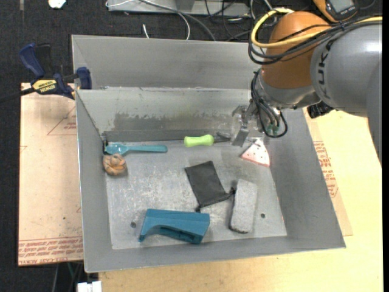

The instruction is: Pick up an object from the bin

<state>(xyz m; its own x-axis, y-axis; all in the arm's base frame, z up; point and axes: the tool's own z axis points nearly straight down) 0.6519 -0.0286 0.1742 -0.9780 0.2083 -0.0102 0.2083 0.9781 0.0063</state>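
Pincer (245, 131) hangs at the back right of the grey metal bin (91, 163), close over the floor. Whether it is apart or together I cannot tell, because the wrist's cables and shadow hide it, and nothing can be seen gripped in it.

Two things lie nearest. The small white triangular piece with a red edge (256, 154) lies flat just beside the pincer, near the right wall. The tool with a lime-green handle (199, 140) lies along the back wall, its dull metal end pointing towards the pincer.

The step in hand looks like settling on one of these two. To do it well, the pincer should come straight down and centred on a single thing, clear of the back and right walls. It should close across a narrow part: the handle's width, or the triangle from edge to edge.

The triangle looks thin and light and sits flush on the floor, so it would likely slide or tip rather than lift cleanly. The green handle is rounded and thicker, so it probably offers the better hold.

A dark grey flat square sheet (205, 183), a grey oblong block (243, 205) and a teal angular plastic piece (175, 225) lie well apart, towards the front.
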